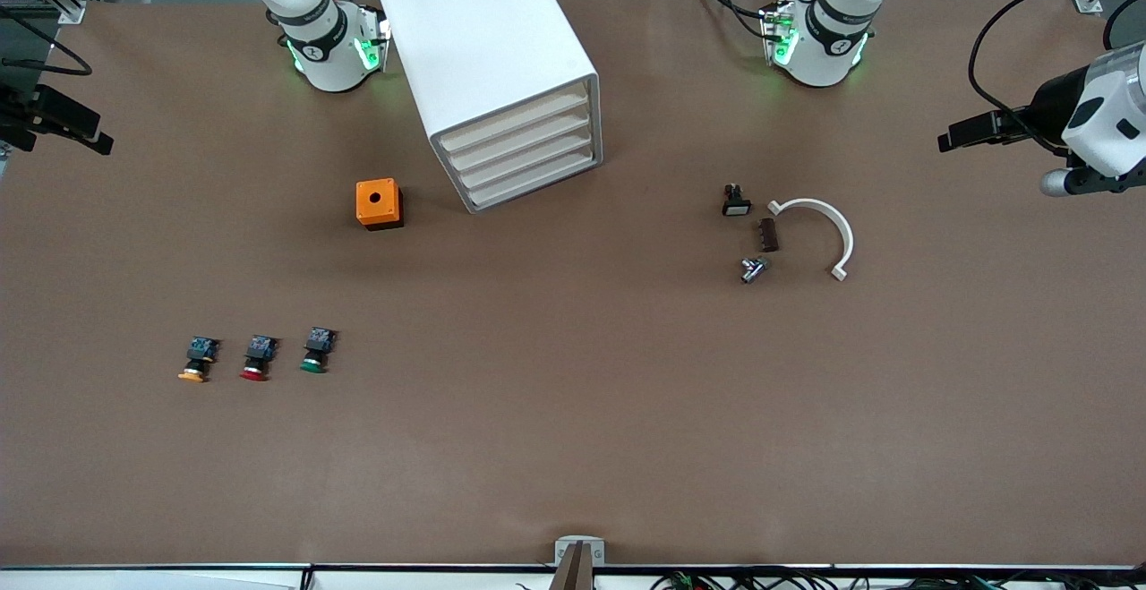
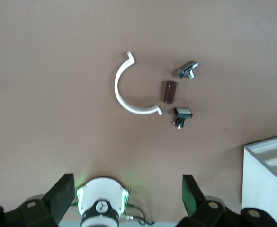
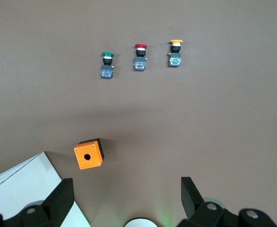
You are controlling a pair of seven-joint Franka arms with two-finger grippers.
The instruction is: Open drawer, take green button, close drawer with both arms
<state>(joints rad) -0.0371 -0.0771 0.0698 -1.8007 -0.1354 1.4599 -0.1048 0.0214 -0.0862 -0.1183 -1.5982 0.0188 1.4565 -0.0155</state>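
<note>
Brown table (image 1: 573, 411): orange box (image 1: 379, 204) beside cabinet (image 1: 497, 71), drawer (image 1: 535, 185) seemingly shut.

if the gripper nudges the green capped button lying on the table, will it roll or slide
The small push button with a green round cap, black body and blue rear end lies on its side on the brown table, so it would probably pivot on the wider round cap rather than roll straight. It looks small and probably light, likely to skid easily. The squarish rear end should resist free rolling.
</note>
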